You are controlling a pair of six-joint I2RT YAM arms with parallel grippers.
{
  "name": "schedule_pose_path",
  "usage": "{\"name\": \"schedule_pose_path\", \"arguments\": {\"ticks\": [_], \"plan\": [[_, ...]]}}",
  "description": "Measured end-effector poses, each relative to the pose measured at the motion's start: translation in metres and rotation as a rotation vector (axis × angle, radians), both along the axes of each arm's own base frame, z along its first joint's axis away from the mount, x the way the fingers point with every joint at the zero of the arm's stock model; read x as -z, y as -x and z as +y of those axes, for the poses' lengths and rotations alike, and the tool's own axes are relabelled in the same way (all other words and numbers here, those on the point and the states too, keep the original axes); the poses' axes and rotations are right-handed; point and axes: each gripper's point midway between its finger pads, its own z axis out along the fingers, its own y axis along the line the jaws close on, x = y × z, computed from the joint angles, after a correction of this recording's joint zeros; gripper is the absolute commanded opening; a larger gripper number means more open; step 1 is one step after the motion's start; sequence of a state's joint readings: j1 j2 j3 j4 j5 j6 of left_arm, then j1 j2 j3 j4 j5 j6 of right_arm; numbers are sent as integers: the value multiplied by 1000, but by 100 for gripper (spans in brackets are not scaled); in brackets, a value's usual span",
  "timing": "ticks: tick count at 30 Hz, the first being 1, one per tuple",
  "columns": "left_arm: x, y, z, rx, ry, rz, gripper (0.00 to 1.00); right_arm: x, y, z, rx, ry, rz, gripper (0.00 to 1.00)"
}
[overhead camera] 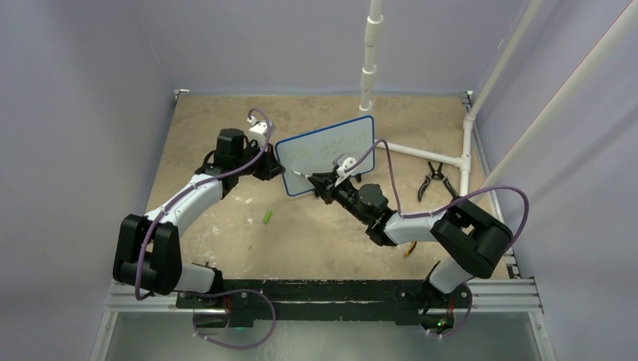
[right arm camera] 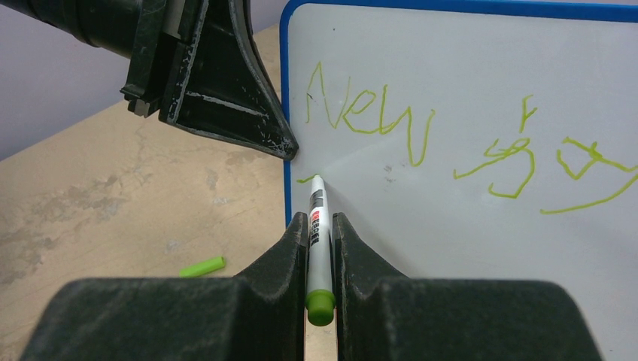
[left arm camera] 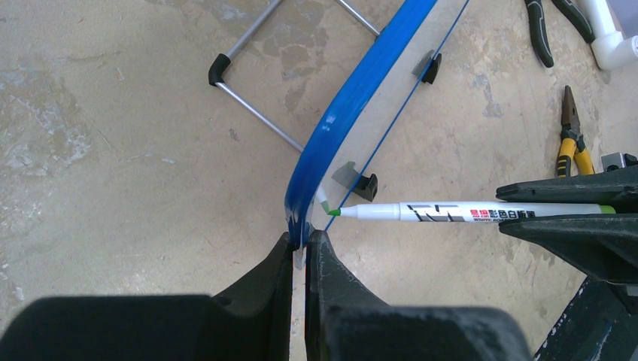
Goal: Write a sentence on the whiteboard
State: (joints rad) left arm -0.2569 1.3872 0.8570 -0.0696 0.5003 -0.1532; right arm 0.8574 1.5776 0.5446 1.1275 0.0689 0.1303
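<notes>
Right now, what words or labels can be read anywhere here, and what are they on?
"New": green handwriting on the blue-framed white whiteboard.
Further green marks beside it: scrawl, not readable as words.
White green-tipped marker pen: red and black print with Chinese characters, too small to read surely.

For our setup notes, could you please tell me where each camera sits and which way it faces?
Top external: above and behind the bases, looking down at the table; both arms show.
Left wrist: on the left arm, looking along the left gripper, shut on the whiteboard frame.
Right wrist: facing the board's written side; the right gripper, shut on the marker, shows.
Shared: both wrist views show the marker tip at the board.
</notes>
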Motion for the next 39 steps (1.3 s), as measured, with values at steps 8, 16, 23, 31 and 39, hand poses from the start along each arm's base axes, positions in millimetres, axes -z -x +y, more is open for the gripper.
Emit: {"name": "schedule_pose_path", "arguments": {"ticks": [8,16,23,31,39], "plan": [[-1,1,-3,8,1,-2,0,-8,7,-5,-25,-8,-36,0],[-1,2,-3,9,1,-2,0,-10,9,-2,-47,-8,-53,0],[-1,2,-3,12,-2,-5,0,-13,4,4,-48,-5,-65,0],[-1,1,-3,12,-6,-9,0,-11,1,7,-46,-1,-60,0],[-1,1,-3,11,-7,-10,0,-9,1,6,-40,-16,-39,0]]}}
